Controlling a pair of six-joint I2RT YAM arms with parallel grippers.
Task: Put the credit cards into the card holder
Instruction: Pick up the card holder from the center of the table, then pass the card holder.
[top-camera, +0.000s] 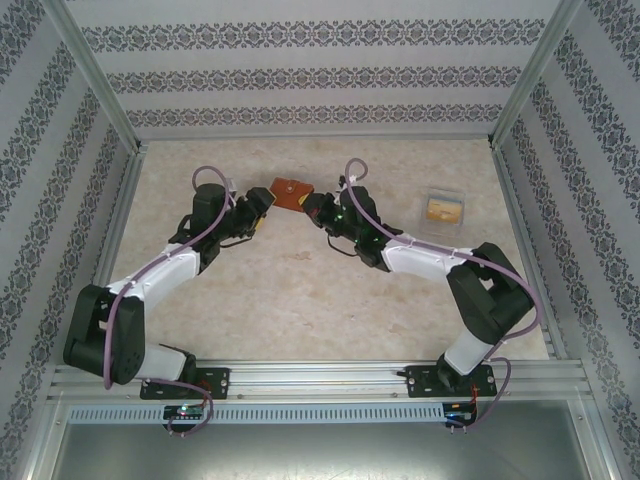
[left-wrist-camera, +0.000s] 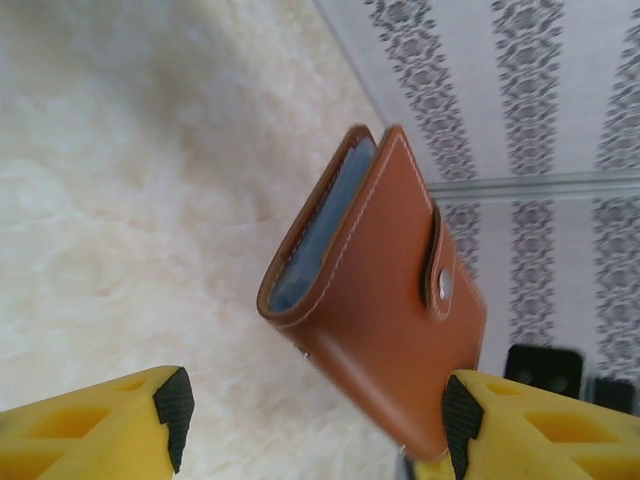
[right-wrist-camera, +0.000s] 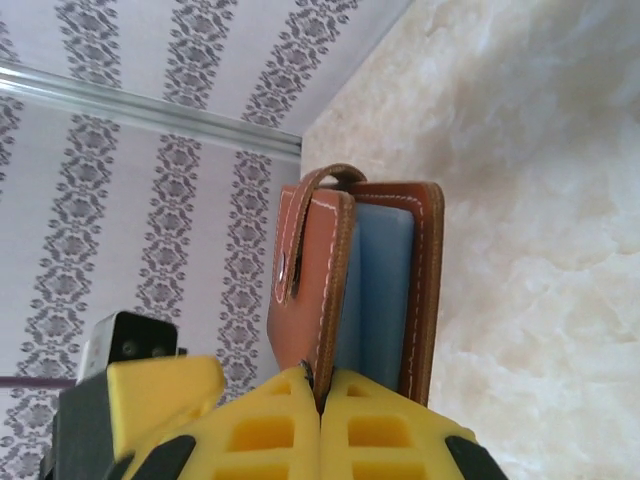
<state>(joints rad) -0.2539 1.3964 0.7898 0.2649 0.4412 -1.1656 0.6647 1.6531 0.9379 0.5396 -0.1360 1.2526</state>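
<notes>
Reddish-brown card holder (top-camera: 292, 190) at far centre of tabletop (top-camera: 300, 300), snapped shut, apparently lifted. Pinched by one leather flap in right pincer (right-wrist-camera: 320, 395), clamped tight. Left pincer (left-wrist-camera: 318, 415) wide, straddling the holder's other side, one pad (left-wrist-camera: 462, 420) just beside the leather. Orange-yellow credit card (top-camera: 443, 209) well apart to the right, inside clear case (top-camera: 460, 197). Likely step: passing the holder from right to left pincer. Best to close left on the free flap, then let go with the right, spare the snap tab (left-wrist-camera: 440, 270).

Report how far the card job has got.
Done: wallet held up, right pincer shut on its cover. In hand: left pincer open around it, tab looks snapped. Left: orange card sits in the clear case; none seen loaded.
</notes>
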